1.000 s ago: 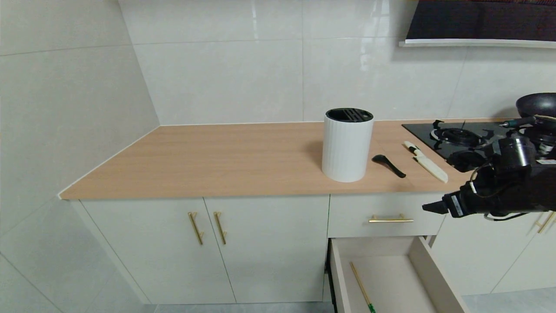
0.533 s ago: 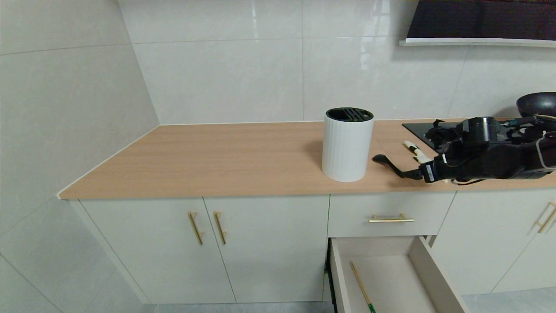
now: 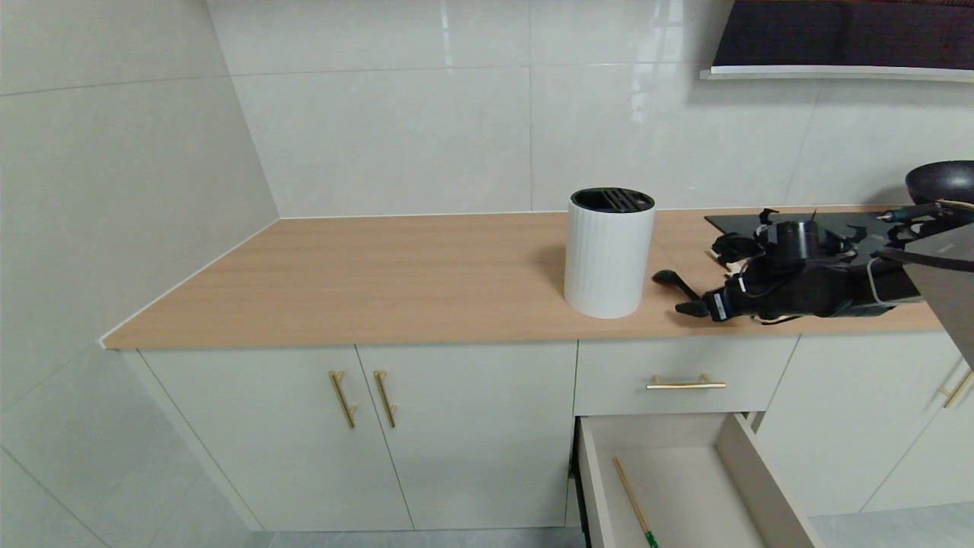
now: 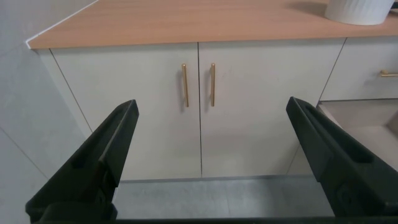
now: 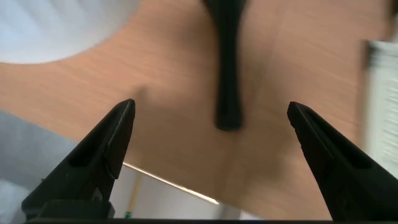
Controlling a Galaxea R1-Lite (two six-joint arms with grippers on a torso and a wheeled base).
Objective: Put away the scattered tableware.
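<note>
- Right gripper (image 5: 210, 107) – fingers spread either side of the slim black spoon (image 5: 227, 74) handle on the light wooden counter (image 3: 418, 274).
- Left gripper (image 4: 211, 109) – fingers spread, facing cream cabinet doors (image 4: 261, 118).

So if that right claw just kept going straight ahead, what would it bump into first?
Most likely the black spoon: its handle end lies just ahead of the right gripper, centred between the open fingers. Height is hard to judge, so it might skim over it toward the white holder.
</note>
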